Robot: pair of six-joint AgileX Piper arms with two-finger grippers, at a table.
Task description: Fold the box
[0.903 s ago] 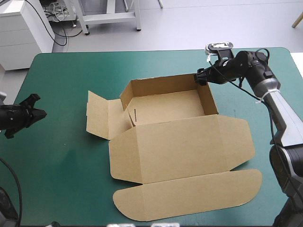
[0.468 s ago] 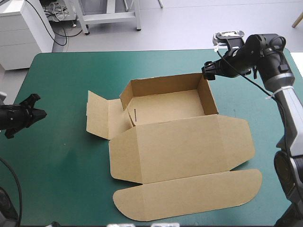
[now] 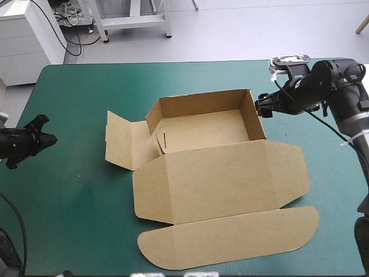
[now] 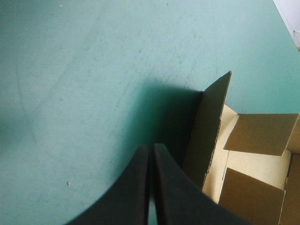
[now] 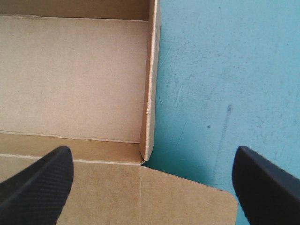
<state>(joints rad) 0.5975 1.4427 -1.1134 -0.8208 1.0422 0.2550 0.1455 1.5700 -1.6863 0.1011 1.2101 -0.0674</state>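
Observation:
The brown box (image 3: 219,179) lies mid-table as an open tray with its lid flat toward the table's near edge. Back and right walls stand; the left flap (image 3: 118,141) is folded out with its outer end standing up. My right gripper (image 3: 263,108) is open just outside the right wall (image 3: 258,118). In the right wrist view the gripper (image 5: 152,154) straddles that wall (image 5: 150,84), with the tray floor (image 5: 75,79) to one side. My left gripper (image 3: 52,137) is shut at the table's left edge. In its own view the left gripper (image 4: 151,149) points at the box's raised flap edge (image 4: 208,136).
Bare teal-green cover (image 3: 75,190) stretches between the left gripper and the box. A narrower strip of cover (image 3: 334,184) runs along the table's right side, under the right arm. The lid's rounded tuck flap (image 3: 230,236) reaches close to the table's near edge.
My right gripper has drawn back from the box's far right corner, moving right and toward the near side along the right wall. The left arm and the box have not moved.

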